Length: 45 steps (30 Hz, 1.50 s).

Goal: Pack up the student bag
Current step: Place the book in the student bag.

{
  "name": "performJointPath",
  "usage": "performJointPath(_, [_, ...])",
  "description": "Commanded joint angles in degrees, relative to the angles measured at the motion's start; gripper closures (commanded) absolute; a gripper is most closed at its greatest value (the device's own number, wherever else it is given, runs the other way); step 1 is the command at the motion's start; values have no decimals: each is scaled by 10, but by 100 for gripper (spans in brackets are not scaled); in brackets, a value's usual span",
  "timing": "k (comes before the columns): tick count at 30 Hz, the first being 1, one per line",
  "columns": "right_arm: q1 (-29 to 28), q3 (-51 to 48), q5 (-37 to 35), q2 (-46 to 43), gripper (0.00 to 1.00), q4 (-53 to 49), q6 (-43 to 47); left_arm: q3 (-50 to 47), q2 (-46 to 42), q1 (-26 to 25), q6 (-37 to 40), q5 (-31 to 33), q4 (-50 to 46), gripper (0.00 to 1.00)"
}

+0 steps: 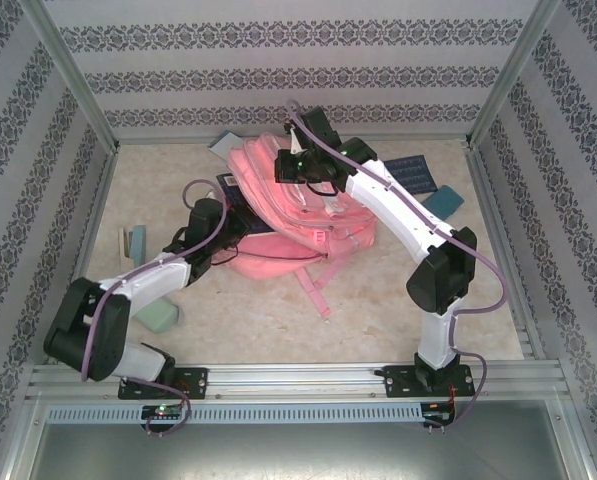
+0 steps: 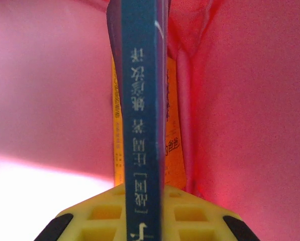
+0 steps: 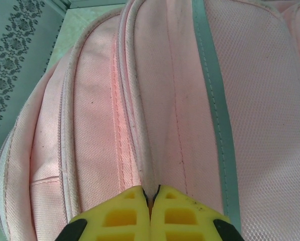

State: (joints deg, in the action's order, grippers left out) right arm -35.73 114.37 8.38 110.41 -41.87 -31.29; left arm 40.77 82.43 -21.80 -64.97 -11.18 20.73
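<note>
The student bag (image 1: 298,215) lies in the middle of the table, a big pink backpack with its straps (image 1: 313,285) trailing toward me. My left gripper (image 1: 228,218) is at the bag's left side, shut on a blue book (image 2: 139,100) held spine-up between the yellow fingers (image 2: 200,211). The book is inside the pink bag interior (image 2: 250,100), next to an orange book (image 2: 173,125). My right gripper (image 1: 300,168) is on the bag's far top. It is shut (image 3: 151,193) on a fold of pink fabric (image 3: 147,150) beside a zip seam, with the pale stripe (image 3: 215,100) to its right.
Teal blocks (image 1: 133,240) and a green one (image 1: 163,318) lie at the left. A dark flat item (image 1: 408,175) and a teal one (image 1: 443,203) sit right of the bag. A pale book (image 1: 223,143) lies at the back. Patterned walls enclose the table.
</note>
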Motion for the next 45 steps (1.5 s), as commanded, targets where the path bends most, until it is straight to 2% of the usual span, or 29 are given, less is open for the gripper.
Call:
performJointPath(1, [3, 39, 26, -10, 100, 51, -25, 40, 40, -12, -37, -2, 121, 100])
performJointPath(7, [5, 44, 29, -7, 100, 53, -29, 94, 144, -43, -67, -2, 182, 100])
performJointPath(18, [9, 55, 43, 4, 100, 51, -31, 205, 285, -100, -66, 25, 60, 100])
performJointPath(19, [10, 54, 42, 3, 100, 50, -30, 212, 290, -103, -62, 30, 37, 90])
performJointPath(21, [12, 49, 42, 2, 100, 51, -30, 218, 291, -107, -59, 40, 0, 58])
performJointPath(22, [13, 47, 41, 1, 100, 52, -30, 220, 289, -107, -58, 43, -18, 48])
performJointPath(24, [14, 40, 42, -2, 100, 54, -30, 220, 278, -107, -46, 50, -43, 36])
performJointPath(27, [15, 28, 41, -6, 100, 58, -31, 223, 260, -107, -30, 68, -87, 28])
performJointPath(30, [16, 23, 42, -7, 100, 60, -32, 229, 249, -108, -13, 82, -122, 27])
performJointPath(31, [16, 22, 42, -7, 100, 60, -32, 231, 245, -106, -13, 86, -134, 30])
performJointPath(34, [16, 20, 43, -6, 100, 60, -33, 230, 240, -107, -6, 92, -149, 42])
performJointPath(36, [16, 18, 43, -6, 100, 61, -33, 230, 243, -107, -11, 93, -151, 55])
performJointPath(39, [16, 19, 46, -5, 100, 61, -35, 237, 258, -107, -13, 71, -132, 66])
performJointPath(45, [14, 18, 51, -3, 100, 59, -37, 264, 290, -108, -9, 39, -106, 66])
